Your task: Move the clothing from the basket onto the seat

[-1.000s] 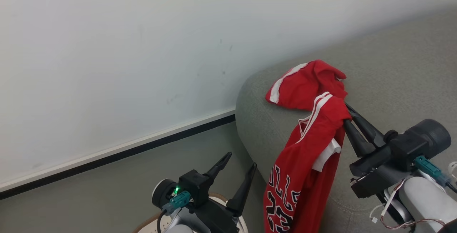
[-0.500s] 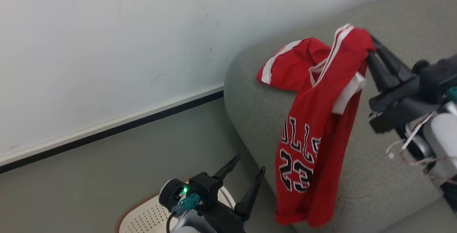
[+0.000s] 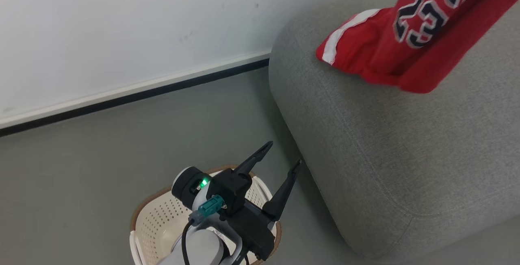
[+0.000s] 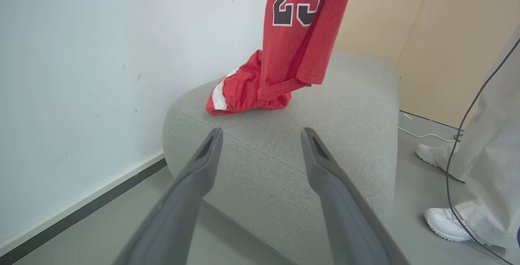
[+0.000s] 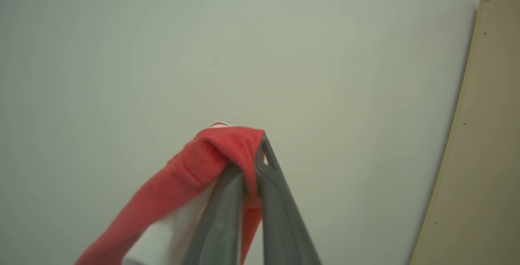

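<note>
A red jersey (image 3: 422,21) with a dark number 23 hangs from above, its hem just over the grey seat (image 3: 365,143). My right gripper (image 5: 252,163) is shut on a fold of the jersey (image 5: 195,175), held high against the wall. A second red garment (image 3: 357,49) with a white stripe lies bunched on the seat's far corner, behind the jersey's hem. Low beside the seat, my left gripper (image 3: 284,152) is open and holds nothing. It is above the cream basket (image 3: 142,224), whose inside is partly hidden by the arm. In the left wrist view the left gripper (image 4: 262,133) points at the seat (image 4: 325,155), the jersey (image 4: 300,33) and the bunched garment (image 4: 243,94).
A white wall with a dark baseboard (image 3: 134,96) runs behind the seat and the grey floor. A person's pale trouser legs (image 4: 491,147) and white shoes (image 4: 447,224) stand right of the seat, with a cable (image 4: 426,135) on the floor. A beige panel (image 5: 479,135) is at the right.
The right gripper has lifted the jersey up and over the seat, leaving the head view at the top right. The camera has tilted down, showing more of the basket. The left gripper stays open.
</note>
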